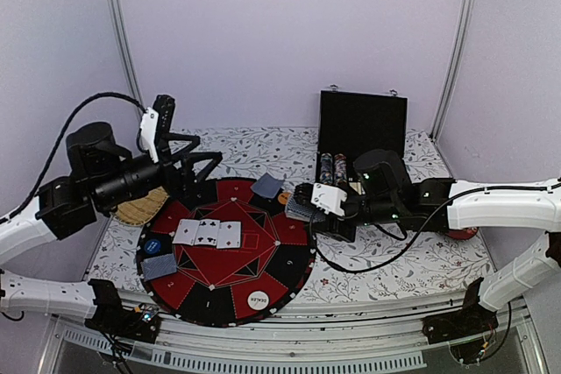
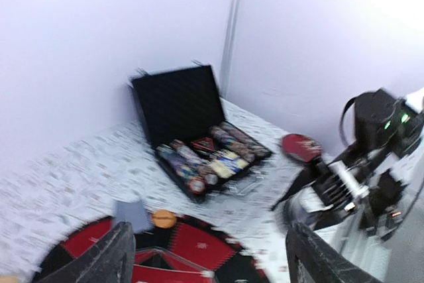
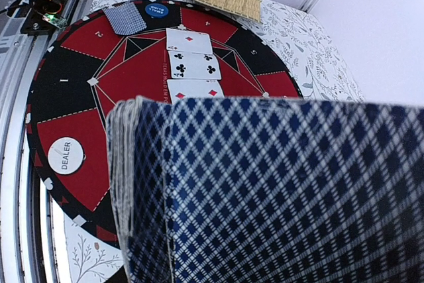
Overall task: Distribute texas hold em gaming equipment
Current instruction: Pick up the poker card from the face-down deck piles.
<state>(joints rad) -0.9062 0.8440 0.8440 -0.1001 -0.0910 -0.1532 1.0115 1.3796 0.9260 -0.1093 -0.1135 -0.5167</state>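
Observation:
A round red-and-black poker mat (image 1: 289, 264) lies in the middle. Three face-up cards (image 1: 208, 233) lie in a row on it, also in the right wrist view (image 3: 190, 64). A face-down card (image 1: 159, 266) and a blue disc (image 1: 153, 245) lie at its left. Another face-down card (image 1: 266, 186) and an orange disc (image 1: 283, 199) lie at its far edge. The white DEALER disc (image 1: 258, 299) lies near the front. My right gripper (image 1: 304, 206) is shut on the deck of cards (image 3: 278, 190), which hides its fingers. My left gripper (image 1: 198, 169) is open and empty above the mat's far left (image 2: 205, 263).
An open black chip case (image 1: 361, 142) stands at the back right, full of chips (image 2: 205, 157). A woven tray (image 1: 145, 206) lies left of the mat. A red round object (image 1: 462, 234) lies at the right by my right arm.

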